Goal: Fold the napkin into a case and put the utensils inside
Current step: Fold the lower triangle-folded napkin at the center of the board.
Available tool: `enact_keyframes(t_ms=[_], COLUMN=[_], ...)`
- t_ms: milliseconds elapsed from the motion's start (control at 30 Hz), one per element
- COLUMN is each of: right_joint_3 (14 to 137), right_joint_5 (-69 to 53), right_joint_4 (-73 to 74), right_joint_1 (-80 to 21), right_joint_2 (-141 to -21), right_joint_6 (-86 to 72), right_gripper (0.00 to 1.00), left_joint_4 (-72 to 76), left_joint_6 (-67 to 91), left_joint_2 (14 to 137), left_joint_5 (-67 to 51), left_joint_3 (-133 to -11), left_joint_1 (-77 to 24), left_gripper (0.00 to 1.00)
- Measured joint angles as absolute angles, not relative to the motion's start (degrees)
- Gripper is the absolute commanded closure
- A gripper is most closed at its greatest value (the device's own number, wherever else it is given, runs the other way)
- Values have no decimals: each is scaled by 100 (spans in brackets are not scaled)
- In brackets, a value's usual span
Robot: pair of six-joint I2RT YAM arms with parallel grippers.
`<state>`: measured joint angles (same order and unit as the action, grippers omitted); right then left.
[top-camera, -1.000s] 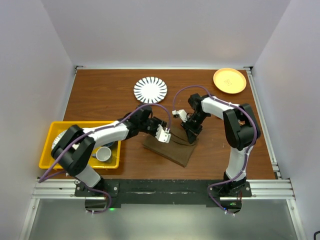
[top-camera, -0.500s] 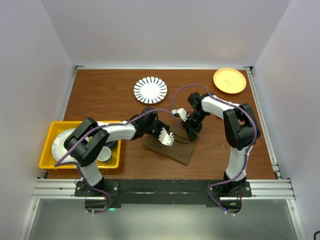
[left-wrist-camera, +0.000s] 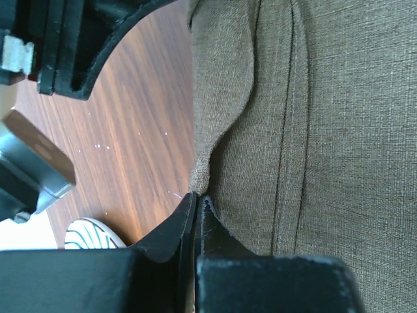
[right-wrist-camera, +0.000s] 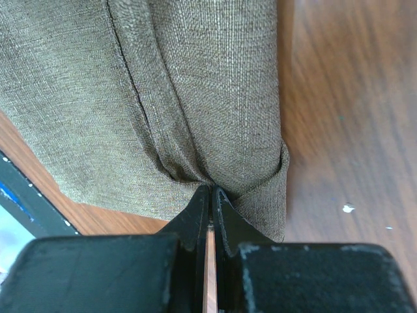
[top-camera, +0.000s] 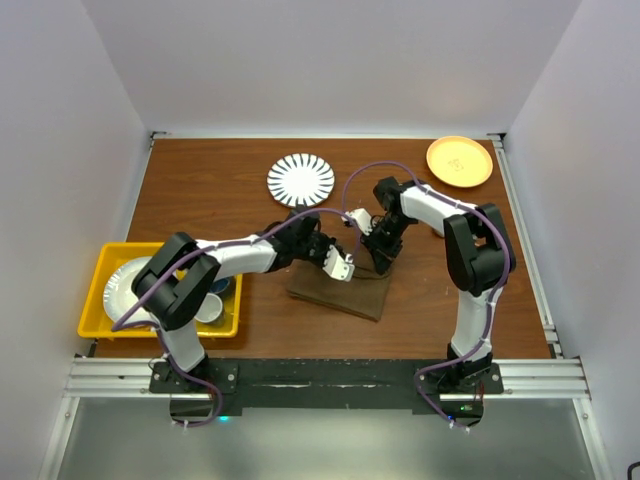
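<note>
The olive-brown napkin (top-camera: 340, 292) lies folded into a long strip on the table in front of both arms. My left gripper (top-camera: 343, 268) is at its far long edge; in the left wrist view the jaws (left-wrist-camera: 197, 195) are shut on a pinched-up bit of the cloth's border (left-wrist-camera: 313, 130). My right gripper (top-camera: 381, 262) is at the strip's far right end. In the right wrist view its jaws (right-wrist-camera: 212, 189) are shut on a gathered fold of the napkin (right-wrist-camera: 163, 98), with layers creased around the tips. The utensils are out of view.
A black-and-white striped plate (top-camera: 301, 179) sits behind the napkin, and an orange plate (top-camera: 459, 161) lies at the back right corner. A yellow bin (top-camera: 110, 265) at the left holds a plate and a cup. The two grippers stand close together.
My left gripper slid right along the napkin's far edge and closed on the cloth. The right gripper drew back slightly with its fold still held.
</note>
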<state>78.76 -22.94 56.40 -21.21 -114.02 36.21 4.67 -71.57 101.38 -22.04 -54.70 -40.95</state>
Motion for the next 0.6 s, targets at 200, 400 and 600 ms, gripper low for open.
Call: enact_keyframes(t_ms=[200, 400, 600], right_joint_3=[8007, 8040, 7953], right_joint_5=[-2239, -2244, -2257], right_joint_4=[5607, 5642, 5612], right_joint_1=[-2082, -2067, -2067], right_joint_2=[-11399, -11393, -11369], right_joint_6=[3719, 3824, 3889], right_gripper=[100, 100, 98], left_joint_4=[-3, -681, -987], left_joint_6=[-7011, -6847, -6501], left_joint_2=[10147, 9992, 9957], left_joint_5=[-2217, -2252, -2211], left_joint_3=[-5596, -5603, -5603], left_joint_1=[-4095, -4147, -4250], left_gripper=[100, 100, 100])
